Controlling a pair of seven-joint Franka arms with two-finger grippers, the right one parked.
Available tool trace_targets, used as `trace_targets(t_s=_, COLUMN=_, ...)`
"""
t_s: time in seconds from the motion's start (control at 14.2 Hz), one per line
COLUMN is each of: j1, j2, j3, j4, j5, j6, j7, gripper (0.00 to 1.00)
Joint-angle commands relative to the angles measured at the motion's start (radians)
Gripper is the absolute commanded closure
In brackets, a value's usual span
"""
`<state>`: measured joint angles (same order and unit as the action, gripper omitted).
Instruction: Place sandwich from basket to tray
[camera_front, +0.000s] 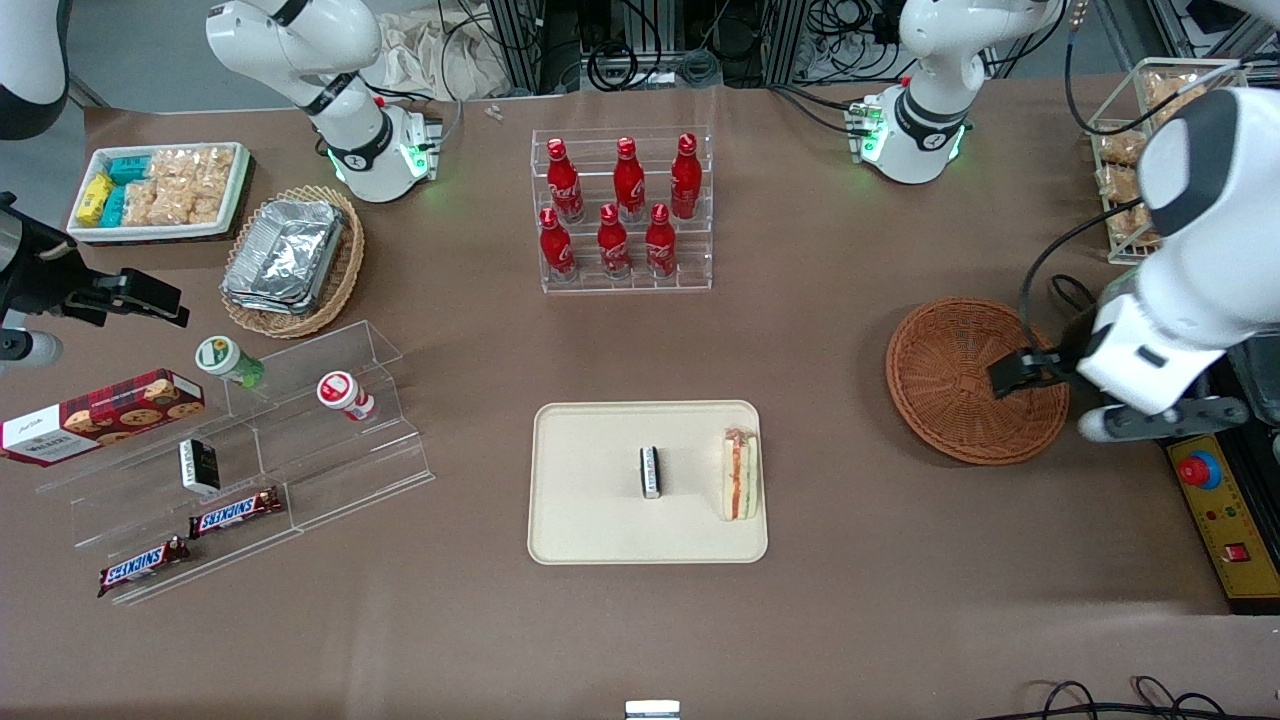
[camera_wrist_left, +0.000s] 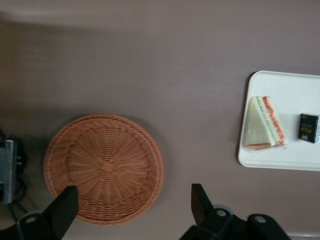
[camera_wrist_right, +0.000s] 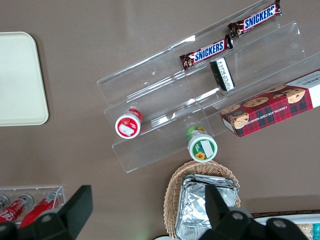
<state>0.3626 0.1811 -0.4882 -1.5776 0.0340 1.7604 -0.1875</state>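
End effector (camera_wrist_left: 132, 212) of the working left arm: fingers spread wide, holding nothing, poised above the round reddish-brown woven basket (camera_front: 975, 380) at the right of the front view. Sandwich (camera_front: 740, 473): triangular white-bread wedge with red and green filling layers, lying on the flat beige rounded-corner tray (camera_front: 600, 520) at lower centre, along the tray edge nearest the basket. A small black packet (camera_front: 651, 471) sits mid-tray. All rest on a matte brown table (camera_front: 860, 620).
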Motion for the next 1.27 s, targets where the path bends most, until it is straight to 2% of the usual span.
trace_targets(t_s=0.0, j1=0.045, j2=-0.028, j3=-0.006, j4=-0.041, j5=-0.016, j6=0.024, j7=0.080, gripper=0.00)
trace_targets(t_s=0.21, j1=0.074, j2=0.015, j3=-0.004, j4=-0.016, j5=0.023, j6=0.024, j7=0.076, gripper=0.00)
trace_targets(t_s=0.98, j1=0.082, j2=0.029, j3=-0.007, j4=0.002, j5=0.035, j6=0.013, j7=0.026, gripper=0.00)
trace_targets(t_s=1.12, j1=0.029, j2=0.031, j3=-0.029, j4=0.002, j5=0.136, j6=-0.005, j7=0.020, gripper=0.00)
trace_targets(t_s=1.2, j1=0.001, j2=0.032, j3=-0.029, j4=0.001, j5=0.153, j6=-0.007, j7=-0.010, gripper=0.00)
